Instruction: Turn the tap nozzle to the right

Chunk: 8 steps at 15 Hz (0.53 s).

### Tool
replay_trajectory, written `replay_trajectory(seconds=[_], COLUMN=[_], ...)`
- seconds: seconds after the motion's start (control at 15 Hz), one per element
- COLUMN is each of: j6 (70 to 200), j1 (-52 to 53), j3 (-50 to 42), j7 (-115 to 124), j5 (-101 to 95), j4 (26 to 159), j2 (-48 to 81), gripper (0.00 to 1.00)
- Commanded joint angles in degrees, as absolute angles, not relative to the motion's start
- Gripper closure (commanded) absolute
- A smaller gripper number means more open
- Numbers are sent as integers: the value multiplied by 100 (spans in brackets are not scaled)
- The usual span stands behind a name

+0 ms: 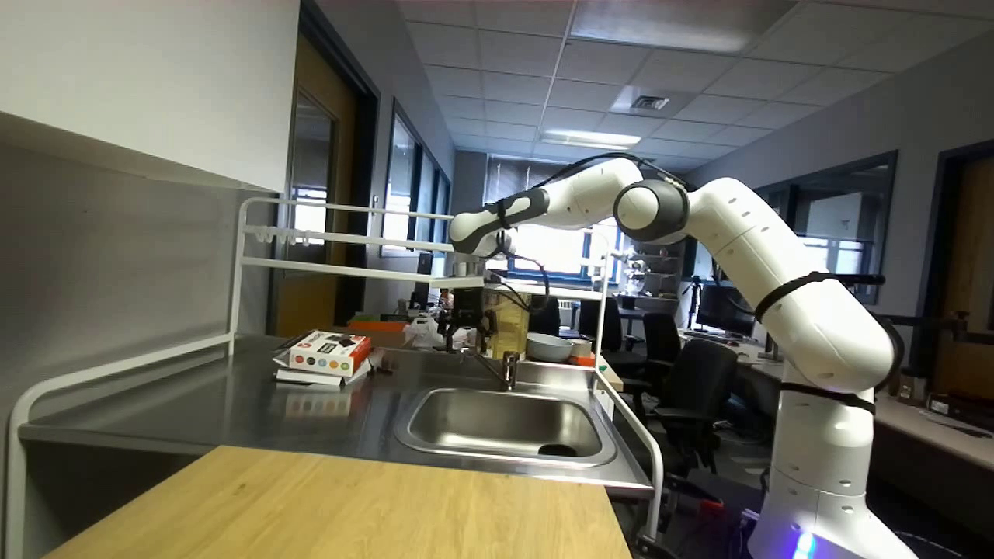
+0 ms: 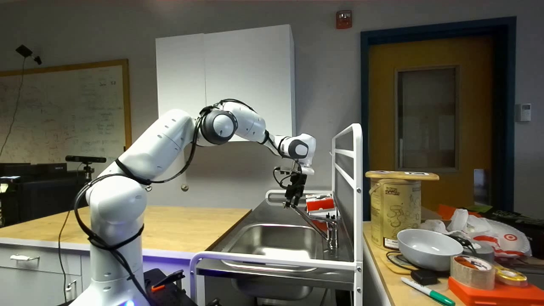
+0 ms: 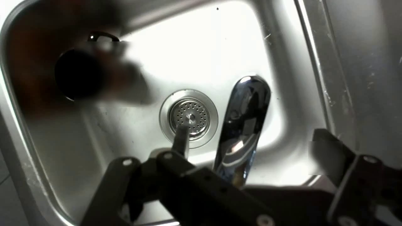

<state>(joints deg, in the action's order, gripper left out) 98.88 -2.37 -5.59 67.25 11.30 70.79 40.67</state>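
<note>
In an exterior view, your gripper hangs above and just left of the upright tap body, at the far side of the sink basin; the tap nozzle slants up and left toward it.

In an exterior view, the nozzle climbs leftward over the basin, its raised end right at the gripper; contact cannot be told.

In the wrist view, the left finger and right finger are spread wide, gripping nothing. The nozzle's chrome end lies between them, nearer the left finger, its long axis running near to far, leaning slightly right; the drain shows to its left. To turn it right, you would likely press the left finger against its left side.
</note>
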Motion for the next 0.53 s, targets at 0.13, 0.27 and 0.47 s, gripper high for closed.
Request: replay_trajectory(seconds=[0.13, 0.27, 0.47], j6=[9565, 9515, 9432], j1=[-383, -378, -367], j3=[-529, -522, -559], j7=[7414, 7529, 7646], j5=[1494, 1505, 1425], j4=[6677, 6576, 6554], j2=[4384, 4469, 4497], gripper=[27, 41, 65])
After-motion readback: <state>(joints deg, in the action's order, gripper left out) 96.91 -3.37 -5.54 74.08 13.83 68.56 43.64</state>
